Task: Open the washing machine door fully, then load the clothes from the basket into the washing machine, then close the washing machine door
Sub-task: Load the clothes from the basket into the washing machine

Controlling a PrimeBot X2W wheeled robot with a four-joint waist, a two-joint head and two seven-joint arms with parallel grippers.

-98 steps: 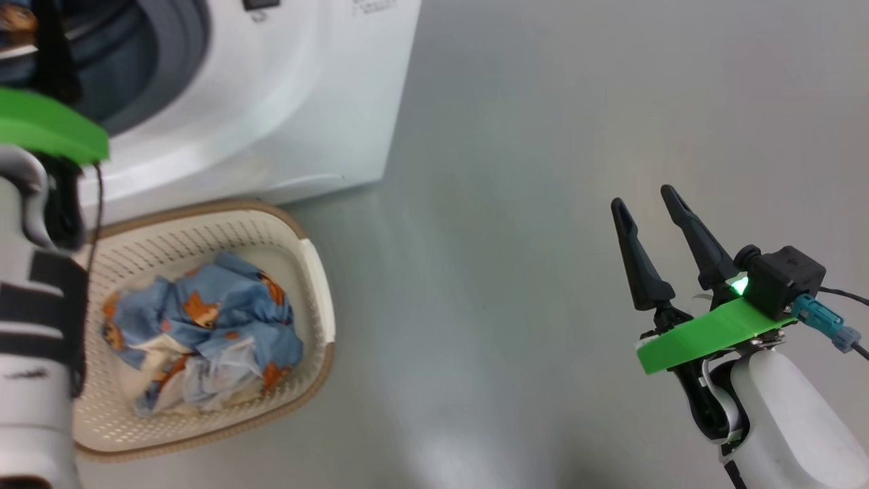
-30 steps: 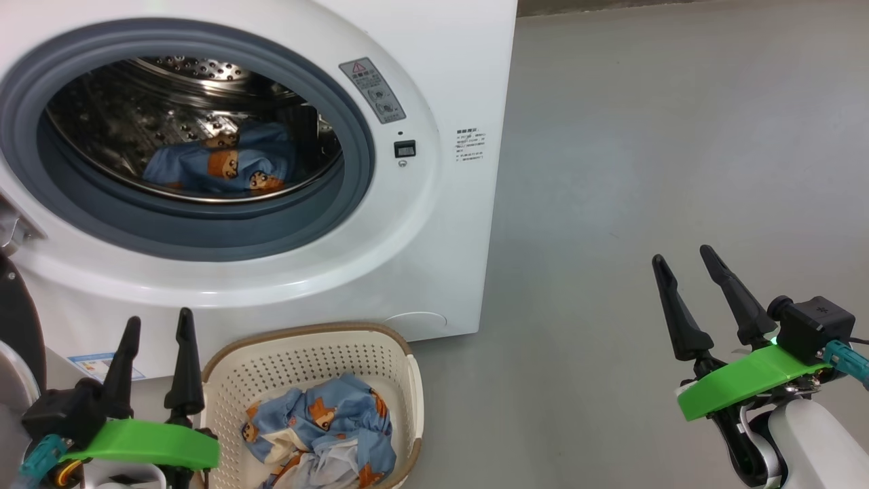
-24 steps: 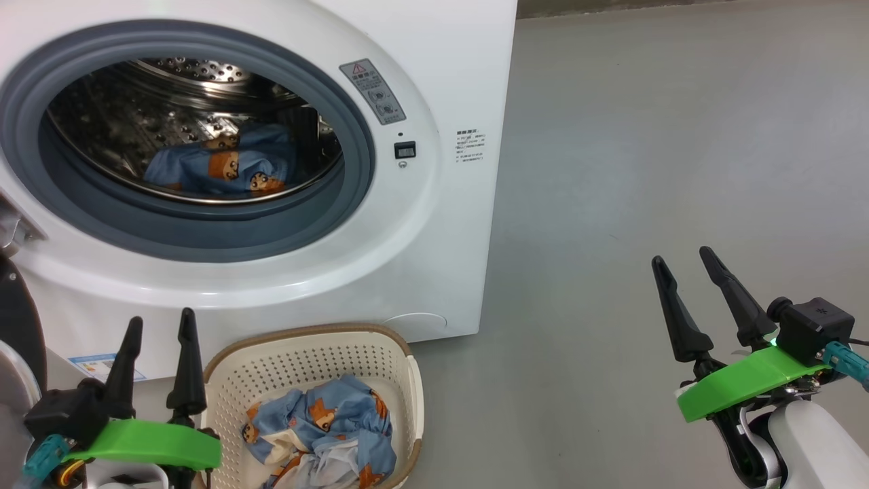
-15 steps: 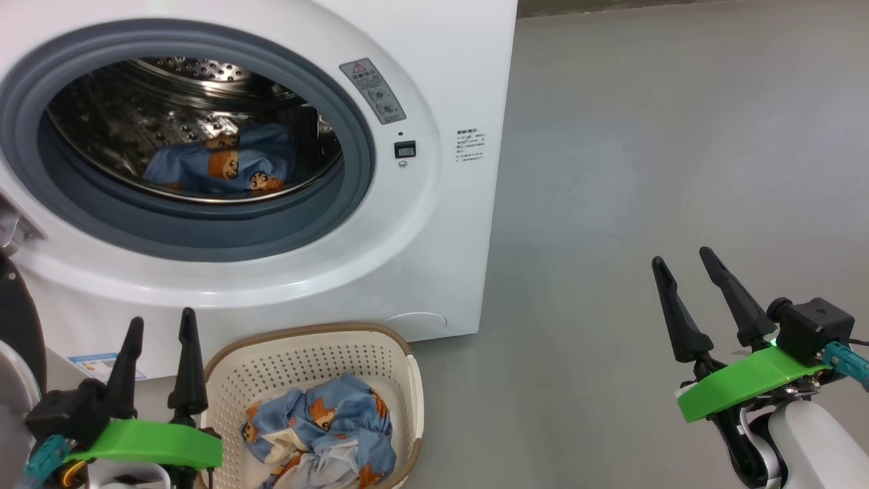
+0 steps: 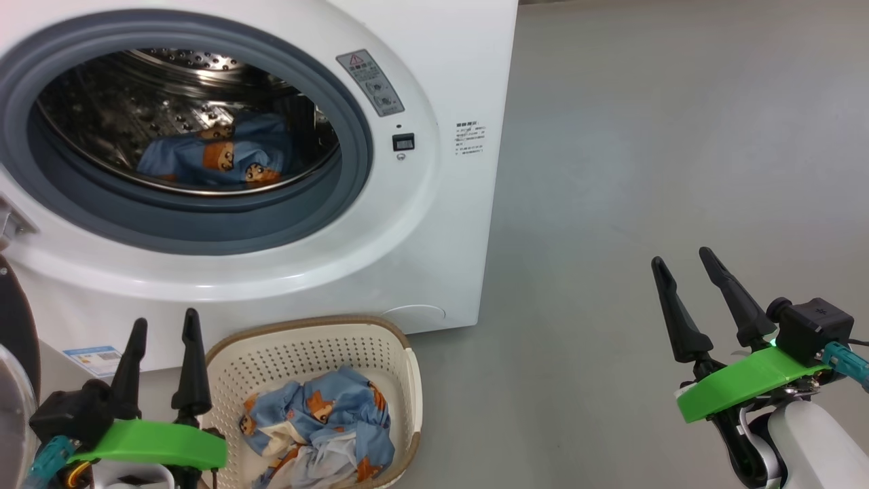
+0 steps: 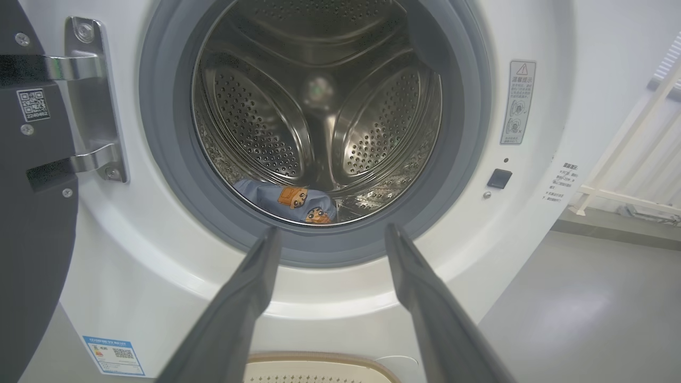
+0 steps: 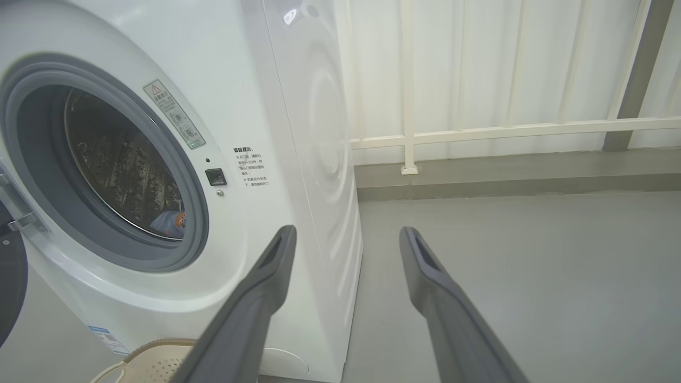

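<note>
Left hand: two long dark fingers spread wide with nothing between them, at the lower left of the head view, tips pointing up at the machine's front.
Right hand: fingers wide apart and empty, above the bare grey floor, well apart from machine and basket, off to their right.
Small cream perforated plastic basket: on the floor close before the machine, just beside the left hand on its right.
Light blue printed clothes: one crumpled heap lies in the basket, right of the left hand; another piece lies low in the perforated steel drum, beyond the left fingers.
Big white front-loading washing machine: straight ahead of the left hand, mouth open, ringed by a grey rubber seal.
Round black-rimmed washing machine door: swung open on its steel hinge, left of the left hand.
</note>
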